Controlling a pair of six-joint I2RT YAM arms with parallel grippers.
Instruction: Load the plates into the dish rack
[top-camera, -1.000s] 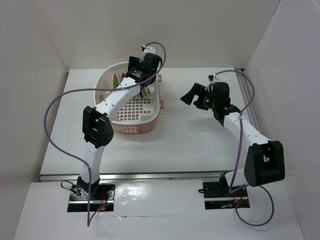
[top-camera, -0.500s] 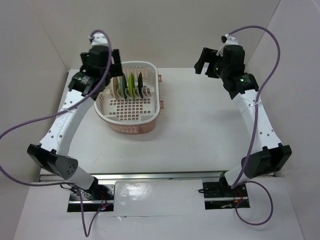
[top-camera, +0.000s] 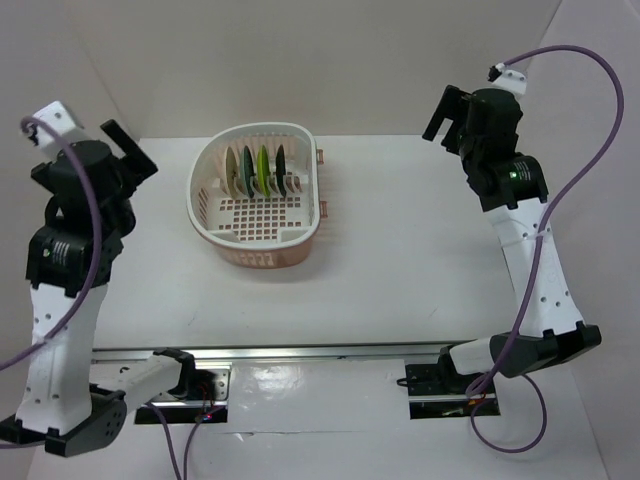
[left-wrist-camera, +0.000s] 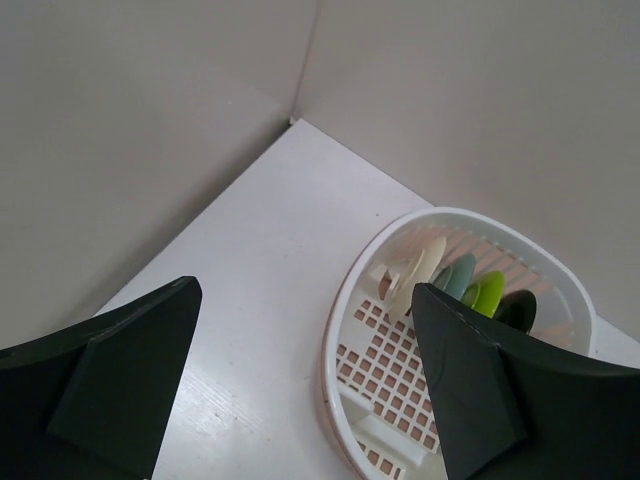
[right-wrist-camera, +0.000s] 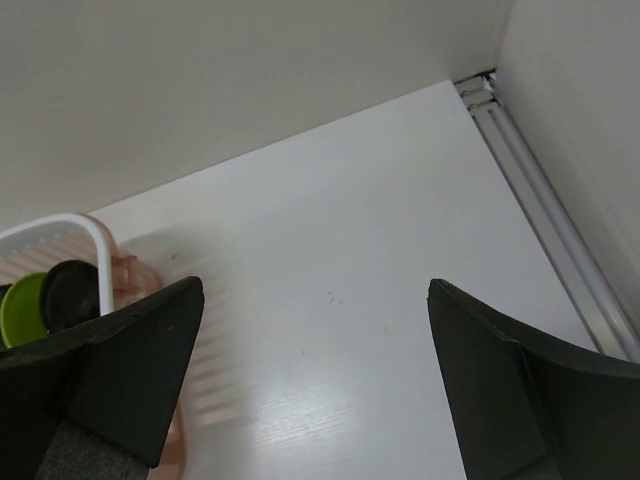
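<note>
Top external view: the dish rack (top-camera: 262, 256) is seen on the white counter (top-camera: 400, 260), at about 11 o'clock from the counter's middle. Four plates are stood on edge between its ribs, side by side in the far half of the rack. From 9 o'clock to 3 o'clock they are the cream plate (top-camera: 232, 176), the blue-green plate (top-camera: 247, 172), the lime green plate (top-camera: 263, 168) and the black plate (top-camera: 281, 168). The left hand (top-camera: 128, 152) is held above the counter's left edge, at 9 o'clock of the rack and well apart from it. Its fingers (left-wrist-camera: 110, 390) are spread wide in the left wrist view, with nothing between them and the rack lying toward 4 o'clock. The right hand (top-camera: 447, 118) is held at 2 o'clock of the rack, near the back wall. Its fingers (right-wrist-camera: 110, 370) are likewise apart and grip nothing. Only the rack's corner, with the green and black plates, is caught at 9 o'clock in the right wrist view.
</note>
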